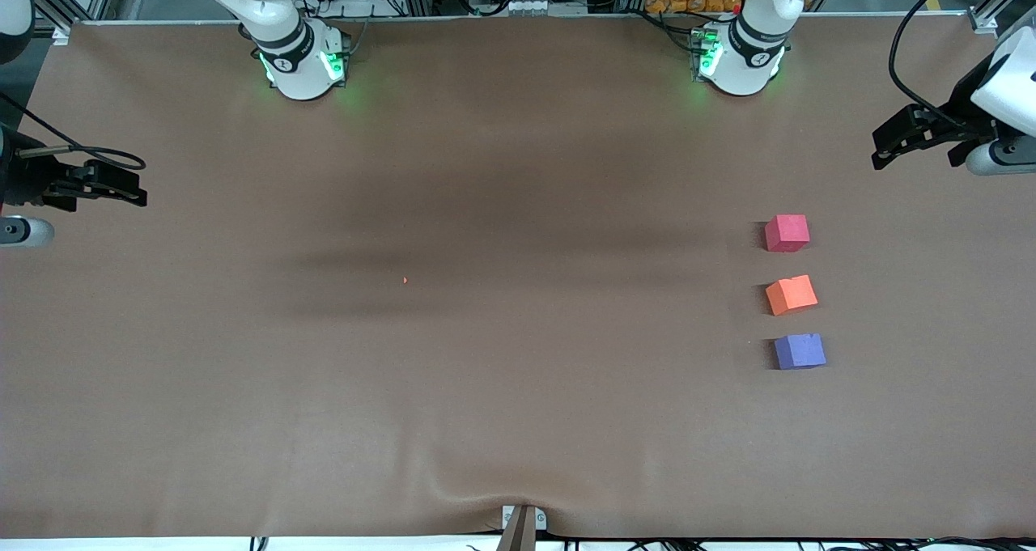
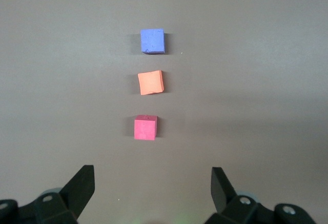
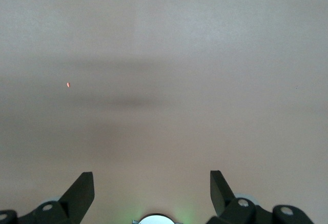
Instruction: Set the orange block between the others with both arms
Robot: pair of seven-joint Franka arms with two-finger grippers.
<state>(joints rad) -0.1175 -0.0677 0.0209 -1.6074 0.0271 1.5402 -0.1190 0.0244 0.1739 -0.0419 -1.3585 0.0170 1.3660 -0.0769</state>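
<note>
Sitting between the pinkish-red cube (image 1: 787,233) and purple-blue cube (image 1: 800,351) on the bench (image 1: 518,405), the orange block (image 1: 791,294) looks placed; left pincer (image 1: 890,148) and right pincer (image 1: 121,188) hang wide open, empty, at the bench ends.

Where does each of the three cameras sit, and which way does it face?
Front view: high, across the brown table, facing both arm bases; left gripper and right gripper wait open at the table's ends.
Left wrist view: looks past its own open fingers at the pinkish-red foam cube, orange foam cube and purple-blue foam cube.
Right wrist view: its own fingers, bare table and a tiny orange speck.
Shared: front and left wrist views show all three cubes.
</note>
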